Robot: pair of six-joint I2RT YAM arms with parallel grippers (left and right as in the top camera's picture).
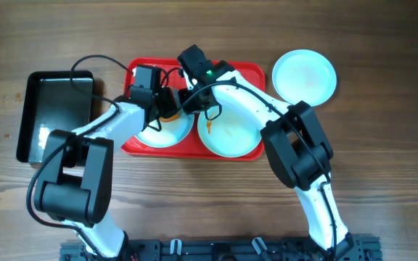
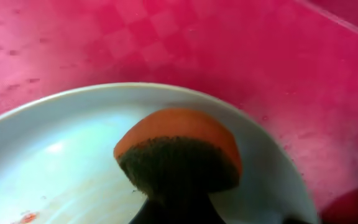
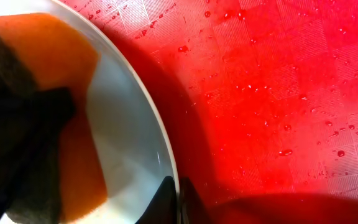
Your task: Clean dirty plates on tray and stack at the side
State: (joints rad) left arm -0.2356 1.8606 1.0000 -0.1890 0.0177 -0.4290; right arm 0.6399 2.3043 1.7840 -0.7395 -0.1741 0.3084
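The red tray [image 1: 249, 69] holds two mint-white plates. My left gripper [image 1: 164, 103] is shut on an orange sponge [image 2: 179, 143] with a dark scouring face, held on the left plate [image 1: 167, 132]. A small orange smear shows on that plate in the left wrist view [image 2: 27, 218]. My right gripper [image 3: 179, 202] is shut on the rim of the same plate [image 3: 129, 143], with the sponge [image 3: 48, 43] beside it. The right plate [image 1: 231, 138] on the tray has an orange smear. A third plate [image 1: 305, 75] lies on the table, right of the tray.
A glossy black pan [image 1: 53, 116] lies on the wooden table left of the tray. Water drops dot the tray floor [image 3: 278, 93]. Both arms cross over the tray's back half.
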